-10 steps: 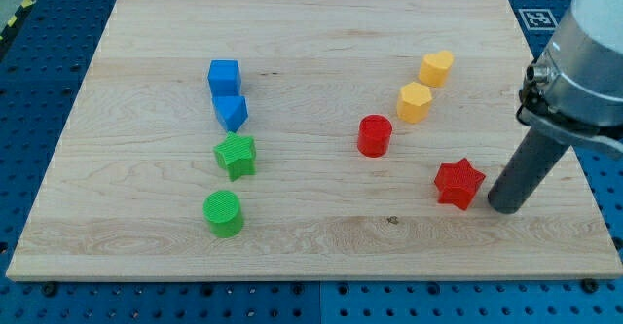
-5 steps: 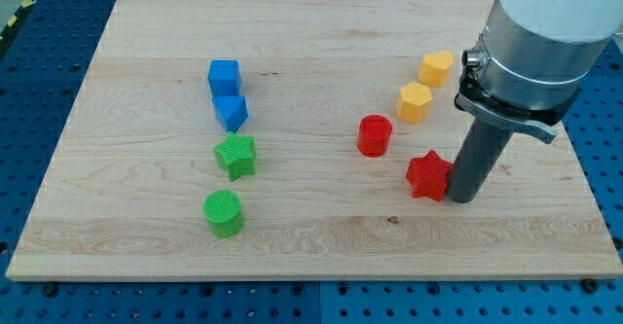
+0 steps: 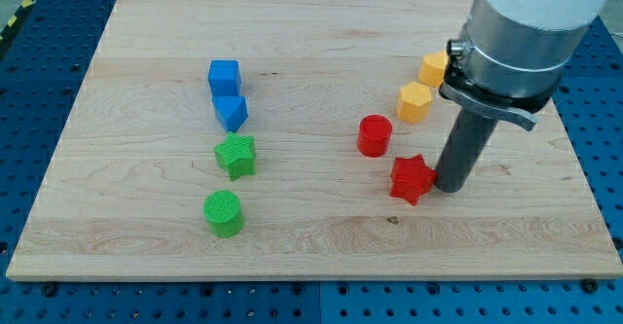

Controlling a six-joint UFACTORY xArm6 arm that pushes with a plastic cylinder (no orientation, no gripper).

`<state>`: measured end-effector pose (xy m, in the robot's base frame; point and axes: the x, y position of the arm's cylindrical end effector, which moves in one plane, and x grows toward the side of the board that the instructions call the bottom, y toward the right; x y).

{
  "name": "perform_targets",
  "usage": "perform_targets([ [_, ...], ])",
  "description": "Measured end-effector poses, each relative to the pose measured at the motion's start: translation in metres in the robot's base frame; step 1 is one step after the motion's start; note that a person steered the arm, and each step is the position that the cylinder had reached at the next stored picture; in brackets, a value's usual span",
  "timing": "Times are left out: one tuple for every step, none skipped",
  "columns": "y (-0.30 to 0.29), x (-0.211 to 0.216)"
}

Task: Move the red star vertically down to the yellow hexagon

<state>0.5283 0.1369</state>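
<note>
The red star lies on the wooden board, right of centre, toward the view's bottom. My tip stands right against the star's right side, touching it. The nearer yellow hexagon sits above the star, slightly to its right. A second yellow block, partly hidden by the arm, lies above and right of that one. A red cylinder sits just up and left of the star.
On the view's left half stand a blue cube, a blue block, a green star and a green cylinder, in a rough column. The board's right edge is well to the right of the rod.
My tip has moved left across the board, pushing the red star left and slightly up, from near the right edge to just below the red cylinder.
</note>
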Motion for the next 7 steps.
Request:
perform_targets([
  [-0.007, -0.001],
  [-0.005, -0.027],
  [-0.005, -0.062],
  [-0.005, -0.081],
  [-0.005, -0.092],
  [-0.002, -0.092],
  [0.04, -0.092],
])
